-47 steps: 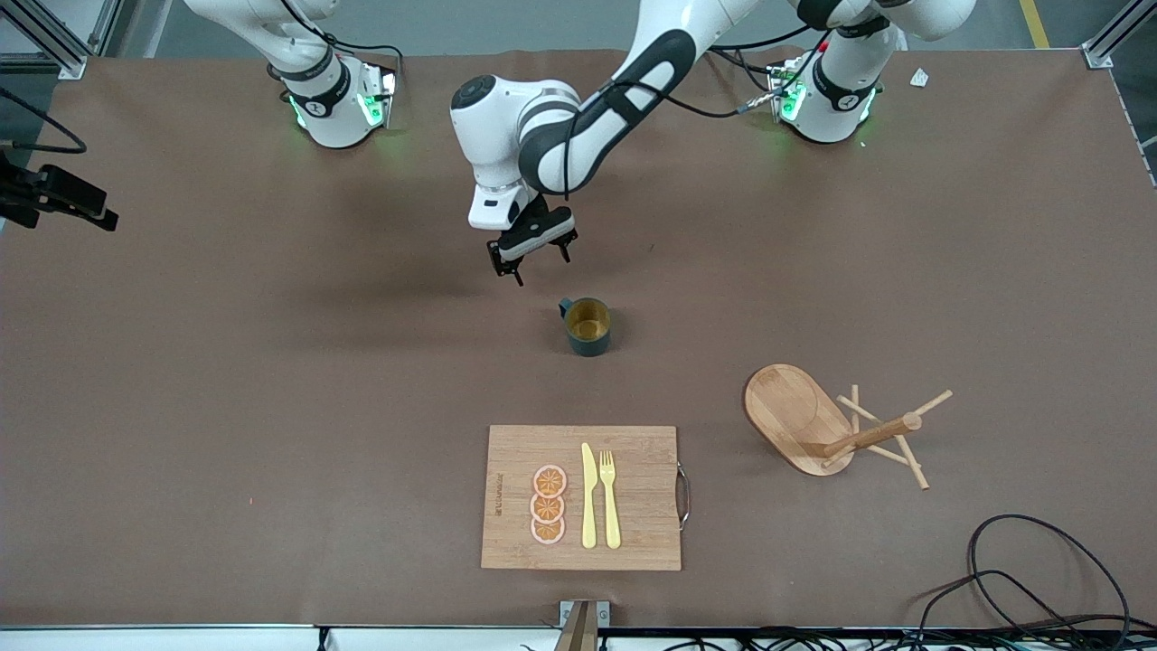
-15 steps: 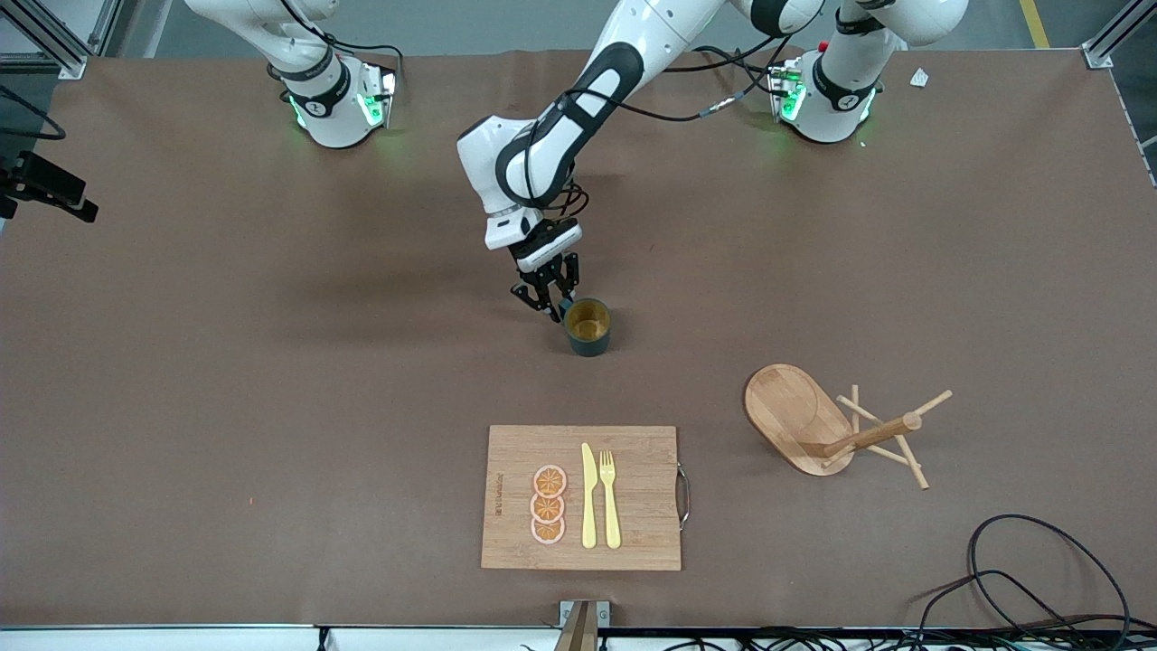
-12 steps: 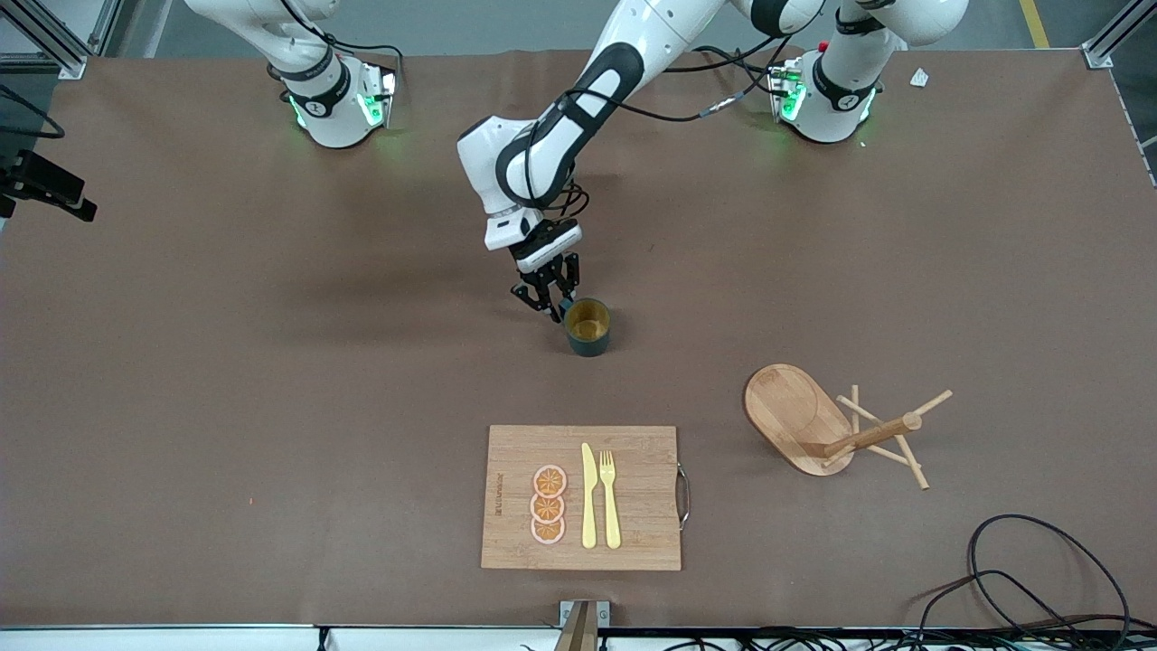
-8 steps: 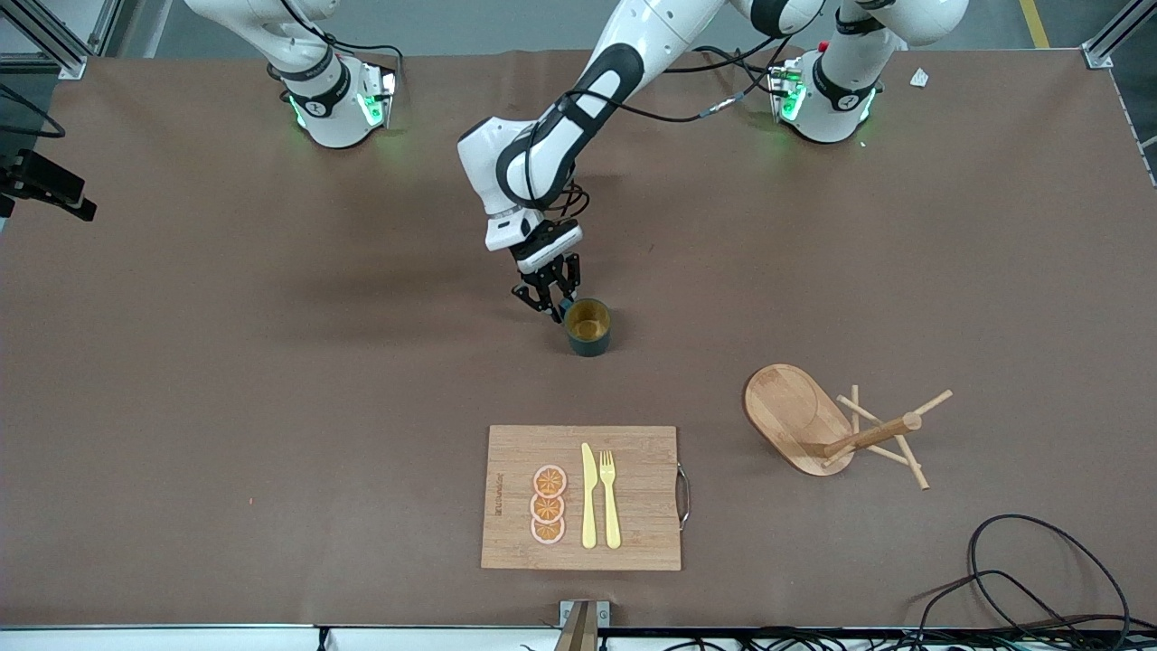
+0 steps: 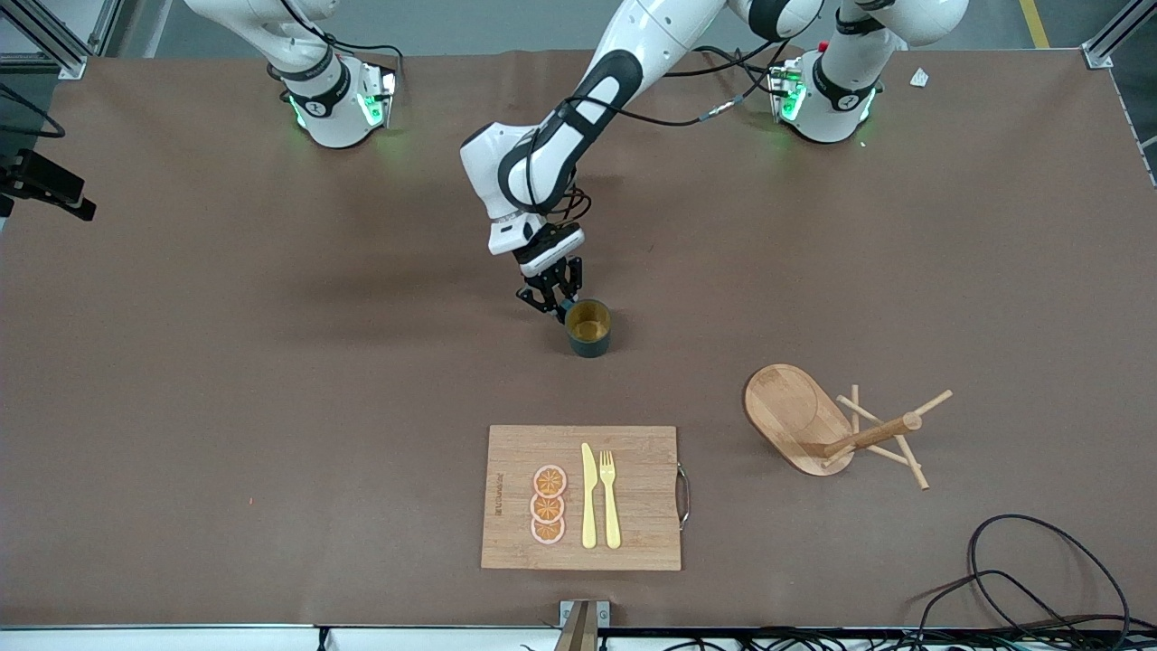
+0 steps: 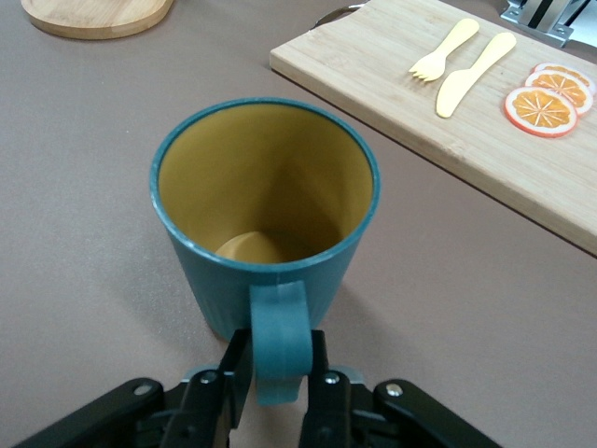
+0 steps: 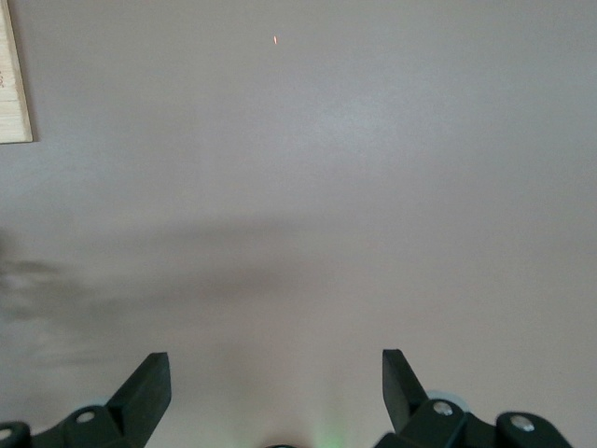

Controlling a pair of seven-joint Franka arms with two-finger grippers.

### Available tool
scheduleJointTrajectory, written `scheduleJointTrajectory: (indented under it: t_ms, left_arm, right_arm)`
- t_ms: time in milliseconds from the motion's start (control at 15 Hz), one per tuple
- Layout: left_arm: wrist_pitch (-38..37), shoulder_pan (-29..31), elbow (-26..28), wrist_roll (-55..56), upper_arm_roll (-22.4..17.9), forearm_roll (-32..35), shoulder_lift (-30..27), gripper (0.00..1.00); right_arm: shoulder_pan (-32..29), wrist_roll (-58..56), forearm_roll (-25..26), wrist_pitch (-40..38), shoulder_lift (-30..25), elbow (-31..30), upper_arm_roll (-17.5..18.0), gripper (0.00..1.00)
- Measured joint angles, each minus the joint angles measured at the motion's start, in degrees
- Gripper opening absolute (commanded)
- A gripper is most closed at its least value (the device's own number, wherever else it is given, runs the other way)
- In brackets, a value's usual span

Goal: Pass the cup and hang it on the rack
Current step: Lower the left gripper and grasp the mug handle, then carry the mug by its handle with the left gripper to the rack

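My left gripper (image 5: 553, 301) is down at the table's middle, its two fingers (image 6: 322, 397) pressed against either side of the handle of the teal cup (image 5: 587, 327). The cup stands upright on the brown table (image 5: 271, 380), mouth up, showing its yellowish-brown inside (image 6: 266, 201). Nearer the front camera lies the bamboo cutting board (image 5: 633, 470), carrying three orange slices (image 5: 548, 504), a yellow knife (image 5: 588, 495) and a yellow fork (image 5: 610, 497). The wooden mug rack (image 5: 836, 429) stands upright toward the left arm's end of the table, oval base (image 5: 791, 411) down flat, pegs spread around its post, well apart from the cup. My right gripper (image 7: 275, 397) waits above bare table, fingers spread wide with nothing between them.
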State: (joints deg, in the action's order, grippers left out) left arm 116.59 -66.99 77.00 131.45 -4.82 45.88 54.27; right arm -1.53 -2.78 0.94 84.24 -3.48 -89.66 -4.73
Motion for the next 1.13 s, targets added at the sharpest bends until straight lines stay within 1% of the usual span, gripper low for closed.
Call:
scheduleJointTrajectory:
  t_ms: [66,266,598,931,1130]
  left_arm:
    - [0.0,0.0,0.0,-0.3,0.0,0.0,0.0,0.13]
    - [0.0,0.1,-0.2,-1.0,0.0,0.0,0.0,0.04]
    - [0.0,2.2,-1.7,-2.7,-0.1,-1.1,-1.5,0.03]
    - [0.0,5.7,-2.4,-8.8,0.0,-7.2,-7.7,0.02]
    - [0.0,8.3,-2.5,-14.0,0.0,-13.0,-11.6,0.02]
  right_arm:
    - [0.0,0.0,0.0,0.0,0.0,0.0,0.0,1.0]
    - [0.0,0.0,0.0,0.0,0.0,0.0,0.0,1.0]
    - [0.0,0.0,0.0,0.0,0.0,0.0,0.0,1.0]
    - [0.0,0.0,0.0,0.0,0.0,0.0,0.0,1.0]
    - [0.0,0.0,0.0,0.0,0.0,0.0,-0.1,1.0]
